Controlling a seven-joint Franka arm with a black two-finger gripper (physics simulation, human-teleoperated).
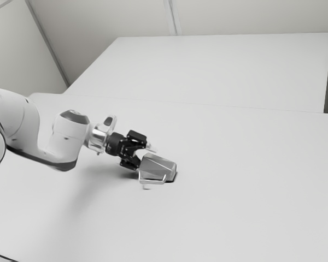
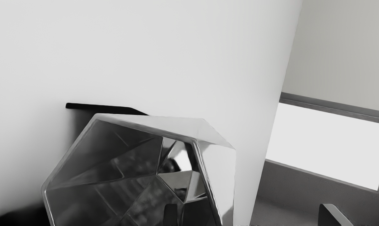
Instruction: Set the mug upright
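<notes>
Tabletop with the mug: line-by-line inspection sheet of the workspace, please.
Surface: pale tabletop, shadow beneath the arm.
Job's things: faceted metallic mug on its side, mouth toward the gripper.
Clutter: small pale patch beside the mug, cannot tell what.
Gripper: open, fingers apart, one across the mug's mouth in the wrist view.
Cables: nothing seen.
Surroundings: grey walls; bright white panel.
</notes>
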